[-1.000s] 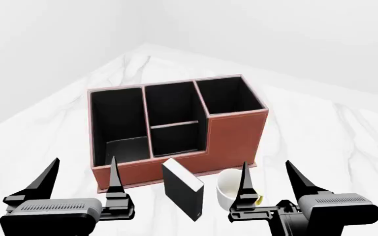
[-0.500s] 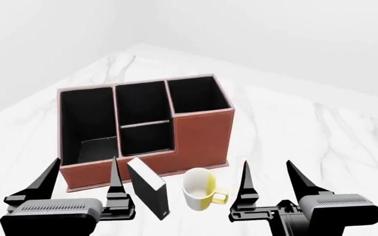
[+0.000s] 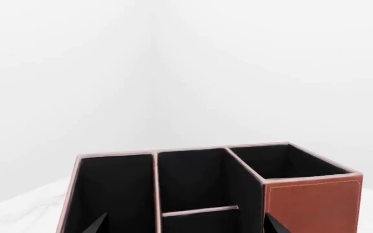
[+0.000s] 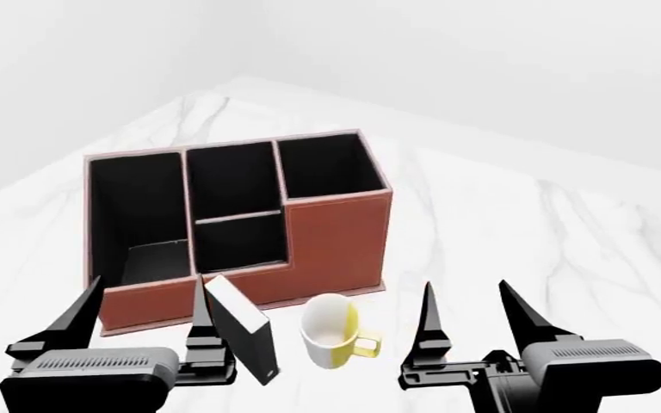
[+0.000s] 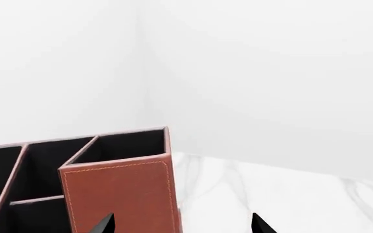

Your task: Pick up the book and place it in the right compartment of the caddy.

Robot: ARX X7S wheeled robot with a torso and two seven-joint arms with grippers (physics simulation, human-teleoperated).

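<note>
Both the left gripper (image 4: pixel 145 311) and right gripper (image 4: pixel 466 315) were spread, unladen; the book (image 4: pixel 238 329) stood near the tabletop's (image 4: pixel 537 224) front edge, warranting a square side grasp

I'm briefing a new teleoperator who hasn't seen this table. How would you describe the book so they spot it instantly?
Find the reddish-brown caddy on the white marble table. Just in front of its low front wall, a small thick book stands upright beside a white-and-yellow mug. The book is the black slab with white page edges, close to the left gripper; the mug is round and pale.
</note>
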